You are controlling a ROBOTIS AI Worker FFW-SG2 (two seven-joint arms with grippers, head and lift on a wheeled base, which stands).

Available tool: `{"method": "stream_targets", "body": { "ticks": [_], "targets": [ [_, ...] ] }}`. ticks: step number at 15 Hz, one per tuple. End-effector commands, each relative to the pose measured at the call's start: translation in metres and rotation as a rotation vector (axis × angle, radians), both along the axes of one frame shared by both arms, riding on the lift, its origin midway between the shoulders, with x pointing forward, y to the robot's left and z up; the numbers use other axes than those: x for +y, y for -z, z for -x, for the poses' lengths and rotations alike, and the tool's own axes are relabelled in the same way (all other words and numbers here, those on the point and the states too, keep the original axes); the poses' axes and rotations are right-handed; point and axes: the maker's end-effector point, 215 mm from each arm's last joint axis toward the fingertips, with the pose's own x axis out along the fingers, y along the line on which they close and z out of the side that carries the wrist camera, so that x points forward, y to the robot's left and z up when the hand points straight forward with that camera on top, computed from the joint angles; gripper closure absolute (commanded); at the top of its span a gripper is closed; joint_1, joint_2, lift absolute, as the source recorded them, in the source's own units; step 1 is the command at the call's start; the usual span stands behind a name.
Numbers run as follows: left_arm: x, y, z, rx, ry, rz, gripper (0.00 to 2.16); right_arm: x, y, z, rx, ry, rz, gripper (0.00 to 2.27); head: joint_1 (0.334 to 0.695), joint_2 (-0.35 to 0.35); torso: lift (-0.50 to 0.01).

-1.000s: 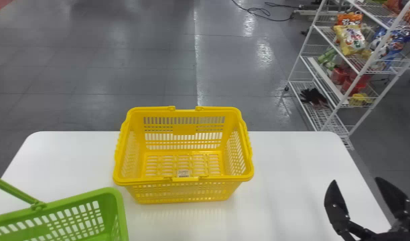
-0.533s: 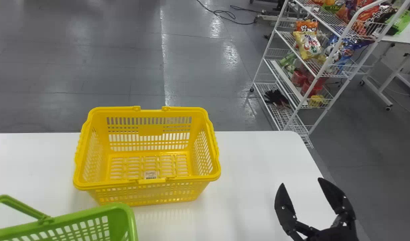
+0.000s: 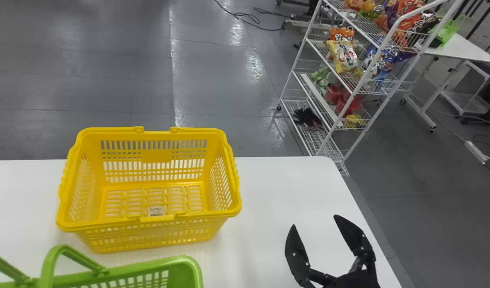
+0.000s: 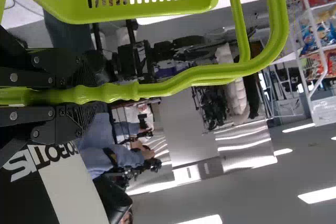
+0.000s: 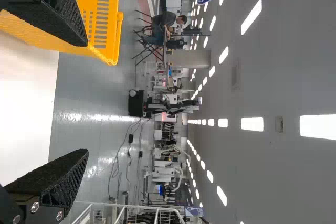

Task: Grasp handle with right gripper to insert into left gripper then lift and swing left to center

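Handles (image 3: pixel 49 266) of a green basket (image 3: pixel 183 272) stand up in the head view, to the left of the right gripper (image 3: pixel 315 221), whose jaws are spread apart above a white table (image 3: pixel 269 192). A yellow basket (image 3: pixel 109 225) sits ahead and to the left of those jaws. The step appears to be the swing to center, best made as a slow, level arc, with the load raised clear of the yellow rim. Count: two baskets, two green handles, one right gripper.

In the left wrist view, the left gripper (image 4: pixel 86 96) has its jaws clamped on a green handle, the basket body below them. A second handle bar runs beside the first; whether it is also clamped, one cannot tell. Both should be seated before any hard pull, lest the basket tip. Count: two bars, one gripper, two baskets.

In the right wrist view, the jaws stand apart with nothing between them, the yellow basket beyond one finger (image 5: pixel 58 14). That arm is best held clear of the swing. Count: two fingers, one basket.
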Motion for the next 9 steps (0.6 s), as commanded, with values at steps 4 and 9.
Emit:
{"method": "stream_targets", "body": {
  "ticks": [4,9],
  "targets": [
    [-0.035,0.019,-0.003,-0.011,0.075,-0.011,2.12,0.004,0.002,0.002,0.003,-0.008,0.000,0.07,0.695,-0.350,-0.093],
    [-0.048,0.028,-0.008,-0.022,0.108,-0.029,2.12,0.005,0.004,0.005,0.007,-0.009,0.000,0.07,0.695,-0.350,-0.093]
  ]
}}
